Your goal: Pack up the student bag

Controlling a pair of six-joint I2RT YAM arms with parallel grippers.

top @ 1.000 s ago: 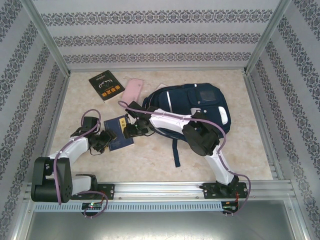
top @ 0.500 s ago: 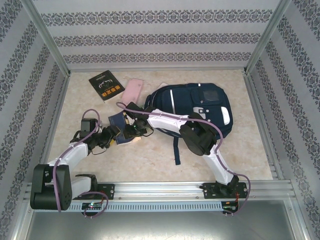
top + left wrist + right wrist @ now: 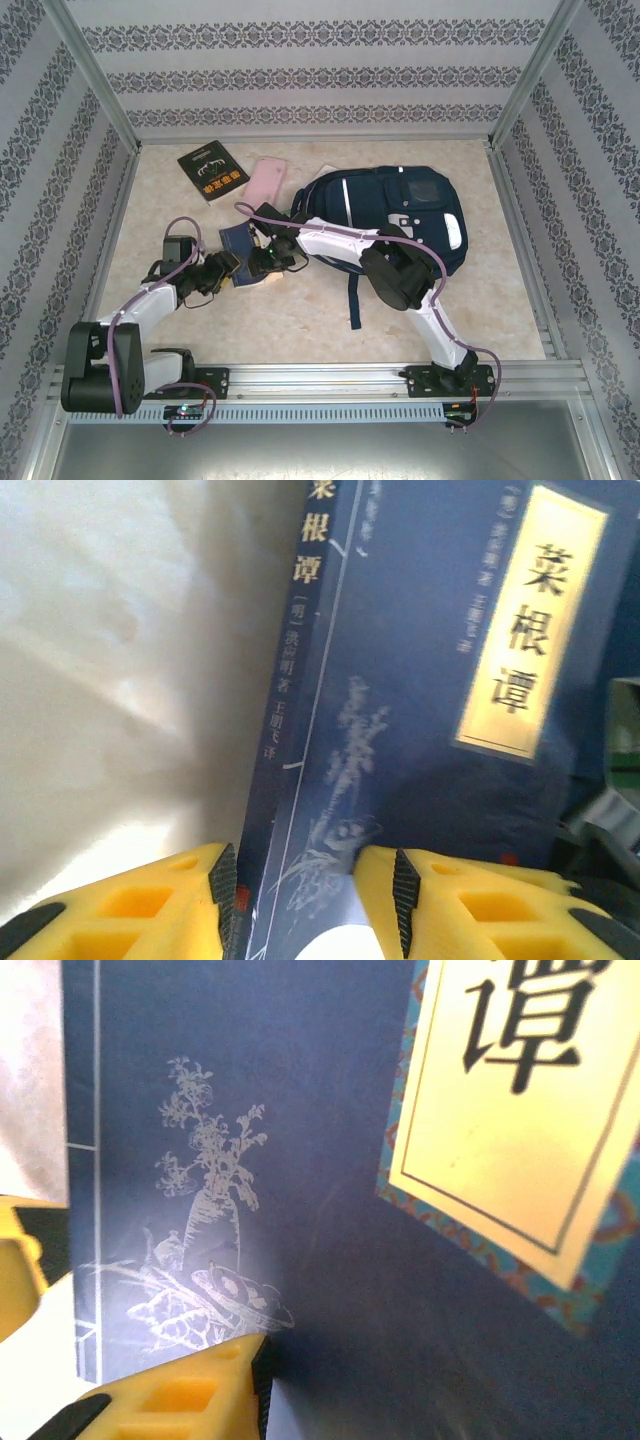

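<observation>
The student bag (image 3: 400,212) lies flat on the table right of centre, navy with white stripes and light-grey patches. A blue book (image 3: 236,240) with a yellow title label stands tilted on edge just left of the bag, between both grippers. My left gripper (image 3: 225,268) is part open around its lower edge. In the left wrist view the spine of the blue book (image 3: 300,730) sits between the yellow fingers of that gripper (image 3: 310,880). My right gripper (image 3: 262,260) is opening at the same book. The right wrist view has a corner of the blue book (image 3: 330,1160) in this gripper (image 3: 140,1310).
A black book (image 3: 213,172) and a pink flat item (image 3: 266,181) lie at the back left. A navy strap (image 3: 352,300) trails from the bag toward the near edge. Patterned walls on metal posts close in the table on three sides.
A second ago the blue book lay flat on the table. Both grippers have tipped it up on edge. The left jaws have narrowed onto it.
</observation>
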